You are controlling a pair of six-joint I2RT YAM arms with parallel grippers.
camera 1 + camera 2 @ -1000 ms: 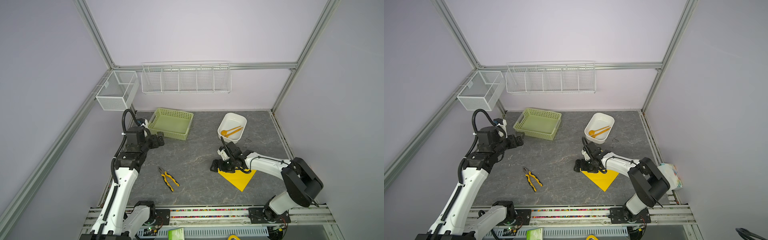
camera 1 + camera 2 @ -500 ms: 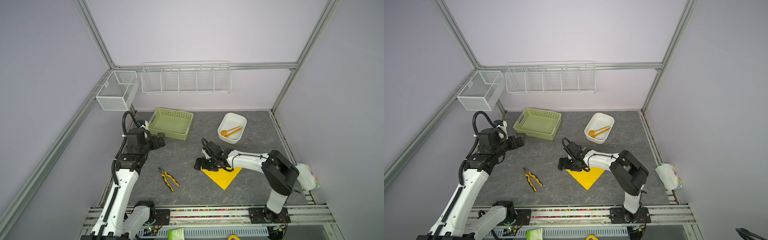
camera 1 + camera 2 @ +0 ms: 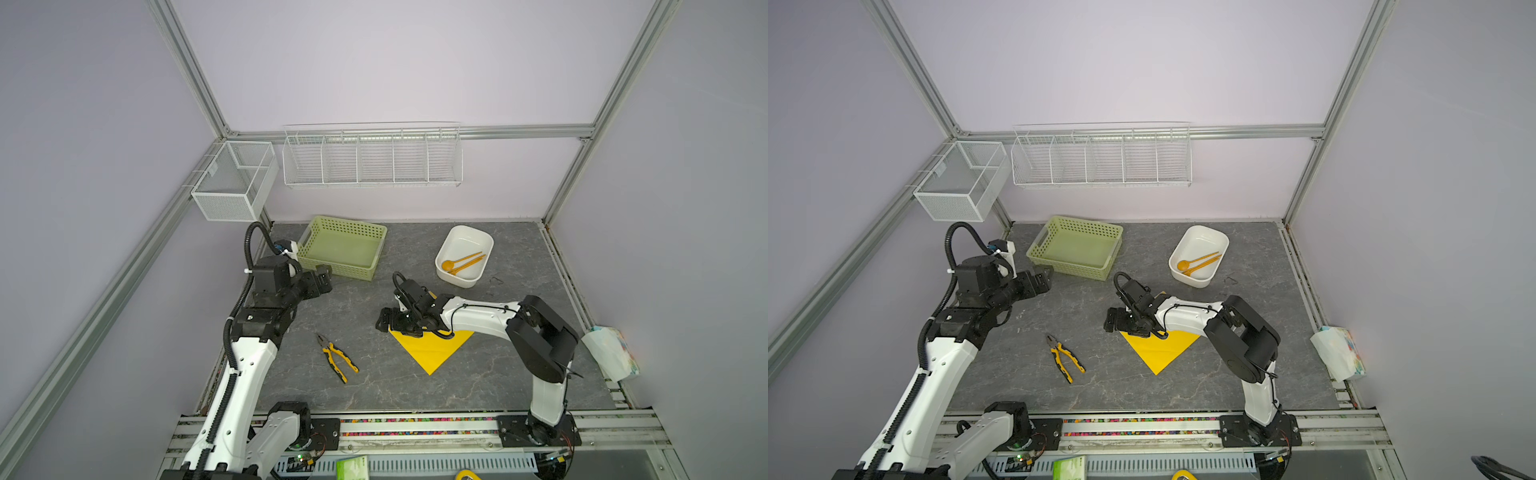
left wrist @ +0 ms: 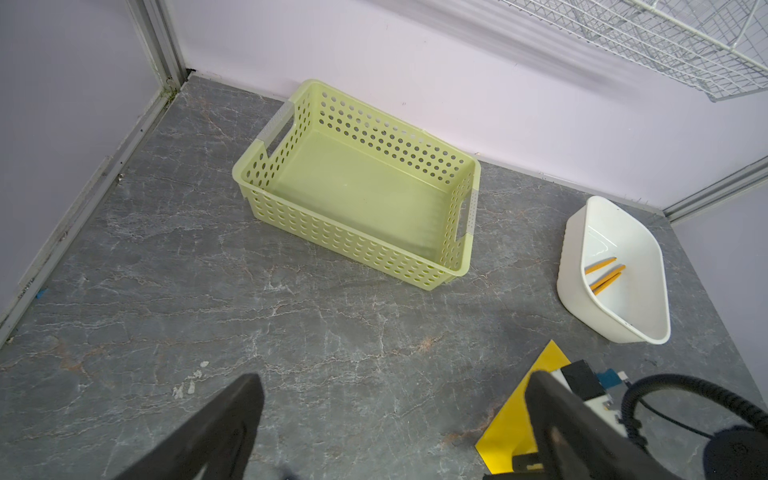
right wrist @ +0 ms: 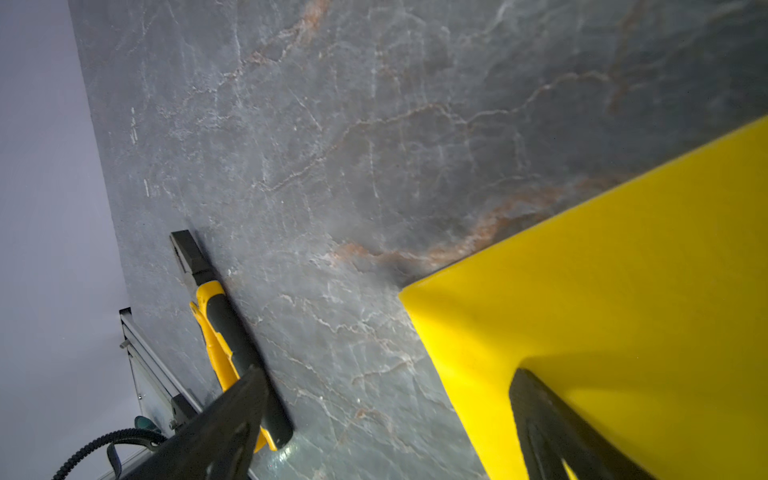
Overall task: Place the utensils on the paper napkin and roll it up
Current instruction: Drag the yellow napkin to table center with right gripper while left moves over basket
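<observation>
The right gripper (image 3: 390, 326), spread, is pressing near the left corner of the yellow square paper napkin (image 3: 432, 349) and sliding it left mid-table, the left gripper (image 3: 323, 282) is hanging spread too, and the next move is probably calling for pinching the slim orange plastic utensils (image 3: 463, 262) in the far white tub (image 3: 459, 281)

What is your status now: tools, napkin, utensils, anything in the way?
Both tools open, empty; left tool near green basket, right tool pressing on napkin near corner, sliding it left. Utensils in white tub, napkin flat. Pliers beside napkin, clear of it.
</observation>
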